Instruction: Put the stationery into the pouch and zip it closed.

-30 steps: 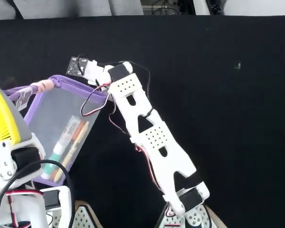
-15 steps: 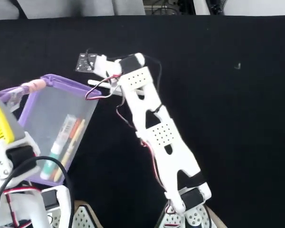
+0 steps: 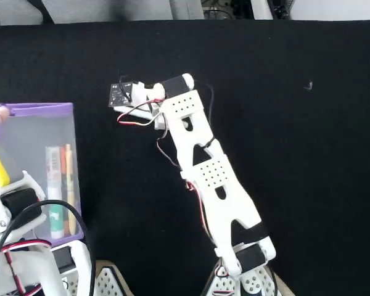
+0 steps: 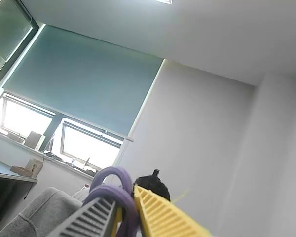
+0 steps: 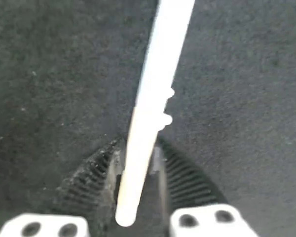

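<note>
At the left edge of the counter [image 3: 296, 154] the clear pouch [image 3: 24, 148] with purple trim hangs from the left gripper [image 4: 124, 203]. Its grey and yellow fingers are pressed together on the pouch's purple loop [image 4: 111, 177], and that wrist camera looks up toward the ceiling. Through the clear wall a marker [image 3: 53, 185] and a pencil [image 3: 69, 182] show side by side, standing on end near the pouch's right edge, so part of the stationery is already in. Whether the purple top edge is open or zipped cannot be told from above. To the right, well apart from the pouch, the right gripper [image 5: 136, 148] hangs over bare counter, its fingers pinching a white pen [image 5: 158, 74] near one end, with most of the pen's length sticking out past them. By my reading the job is past halfway. The pen is picked up but not yet in the pouch. It has to be carried over to the mouth and dropped in beside the others, and then the zip has to be drawn shut while the left gripper steadies the pouch.
</note>
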Robot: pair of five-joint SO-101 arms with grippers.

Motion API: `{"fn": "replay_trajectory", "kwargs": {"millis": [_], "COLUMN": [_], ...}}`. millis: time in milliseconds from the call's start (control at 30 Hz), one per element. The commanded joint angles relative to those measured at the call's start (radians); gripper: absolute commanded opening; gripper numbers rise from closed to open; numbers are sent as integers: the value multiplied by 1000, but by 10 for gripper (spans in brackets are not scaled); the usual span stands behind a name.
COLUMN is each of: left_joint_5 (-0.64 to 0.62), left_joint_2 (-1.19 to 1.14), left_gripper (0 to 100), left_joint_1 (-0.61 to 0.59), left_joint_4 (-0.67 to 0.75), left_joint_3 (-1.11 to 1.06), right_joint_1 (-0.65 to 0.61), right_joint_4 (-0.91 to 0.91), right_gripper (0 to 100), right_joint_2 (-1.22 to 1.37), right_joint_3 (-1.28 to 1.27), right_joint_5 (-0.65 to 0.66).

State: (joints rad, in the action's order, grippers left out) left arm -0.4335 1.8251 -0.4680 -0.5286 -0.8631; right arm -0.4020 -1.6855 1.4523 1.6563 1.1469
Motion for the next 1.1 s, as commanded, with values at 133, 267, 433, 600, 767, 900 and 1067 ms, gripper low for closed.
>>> {"fn": "replay_trajectory", "kwargs": {"millis": [133,267,433,600,767,900,1067], "left_joint_5": [0,0,0,0,0,0,0], "left_joint_2": [2,2,2,2,2,2,2], "left_gripper": [29,29,29,29,29,29,29], "left_joint_1": [-1,-1,-2,-5,-5,-2,-4], "left_joint_4": [-2,-2,-2,-2,-2,-2,-2], "left_joint_3": [41,41,42,42,41,39,39], "right_joint_1": [6,5,-20,-25,-26,-26,-21], "right_joint_4": [115,115,98,104,92,97,97], "right_gripper": [50,52,54,18,11,11,11], "right_joint_2": [76,64,18,7,-67,-111,-211], "right_joint_3": [18,16,16,18,16,16,16], "right_joint_5": [18,18,-51,-55,-61,-110,-218]}}
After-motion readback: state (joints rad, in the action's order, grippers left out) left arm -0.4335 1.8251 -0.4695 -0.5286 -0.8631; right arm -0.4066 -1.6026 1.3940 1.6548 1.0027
